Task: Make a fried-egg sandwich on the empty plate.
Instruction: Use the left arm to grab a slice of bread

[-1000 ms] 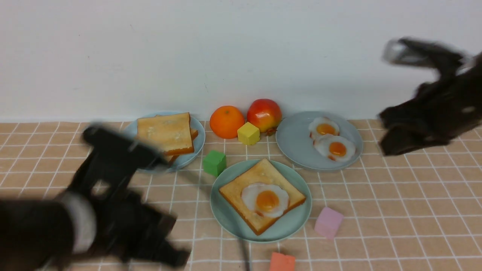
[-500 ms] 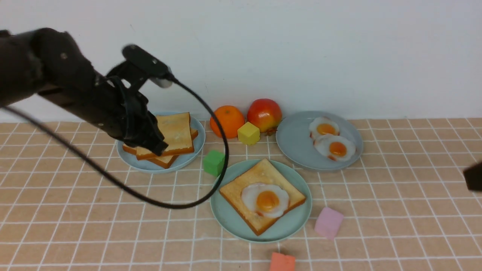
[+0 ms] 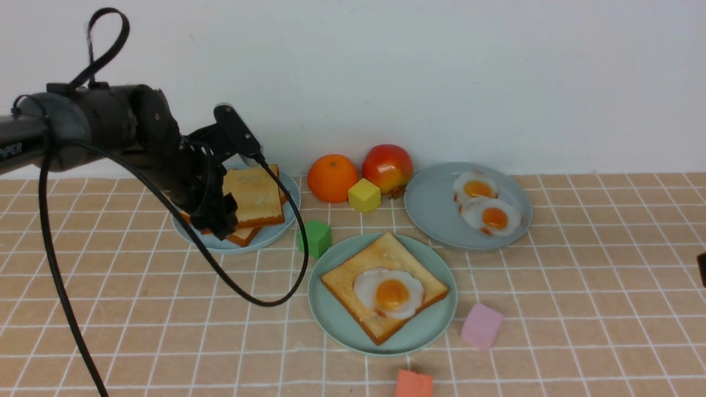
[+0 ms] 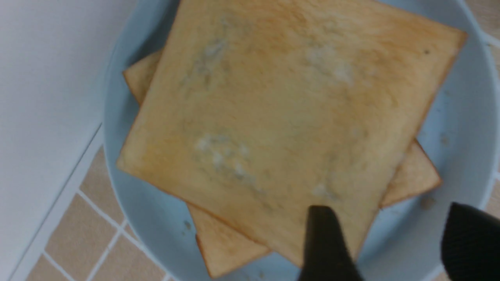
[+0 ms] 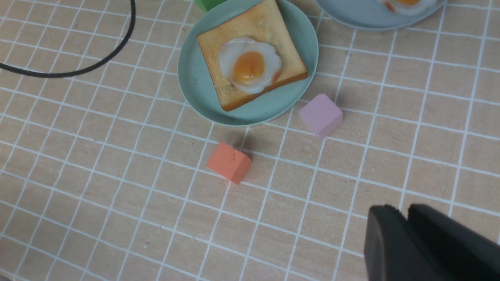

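With the egg-topped toast left as it lay, left arm in from the side to the bread.

Black left gripper, jaws now spread wide, at the top golden-brown square toast slice on the pale blue round plate; top slice next, likely. Fried egg with orange yolk on square toast, mint-green round plate. Right gripper drawn aside, narrow, nothing seen held.

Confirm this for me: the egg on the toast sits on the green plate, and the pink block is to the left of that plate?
Wrong side: the pink block is to the right of the green plate, as the front view shows.
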You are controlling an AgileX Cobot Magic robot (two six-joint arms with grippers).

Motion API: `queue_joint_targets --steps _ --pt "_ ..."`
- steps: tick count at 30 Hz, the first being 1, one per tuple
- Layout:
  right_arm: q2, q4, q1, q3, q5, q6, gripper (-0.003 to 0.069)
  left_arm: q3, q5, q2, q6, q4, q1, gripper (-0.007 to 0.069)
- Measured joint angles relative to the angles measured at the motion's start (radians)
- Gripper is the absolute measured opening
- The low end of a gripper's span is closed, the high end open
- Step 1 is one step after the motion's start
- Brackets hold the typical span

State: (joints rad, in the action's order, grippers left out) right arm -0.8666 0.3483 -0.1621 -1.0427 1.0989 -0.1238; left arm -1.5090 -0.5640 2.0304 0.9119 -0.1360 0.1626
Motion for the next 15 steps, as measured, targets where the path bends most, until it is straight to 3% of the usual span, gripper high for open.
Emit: queue_joint_targets --steps 7,15 --pt "0.000 0.007 0.000 0.000 -0.004 0.000 0.0097 -0.001 0.063 0.034 0.012 0.003 0.000 0.0448" --pt "0.000 0.042 0.000 0.000 -0.004 0.000 0.0105 -0.004 0.099 0.073 0.111 0.003 0.000 0.0393"
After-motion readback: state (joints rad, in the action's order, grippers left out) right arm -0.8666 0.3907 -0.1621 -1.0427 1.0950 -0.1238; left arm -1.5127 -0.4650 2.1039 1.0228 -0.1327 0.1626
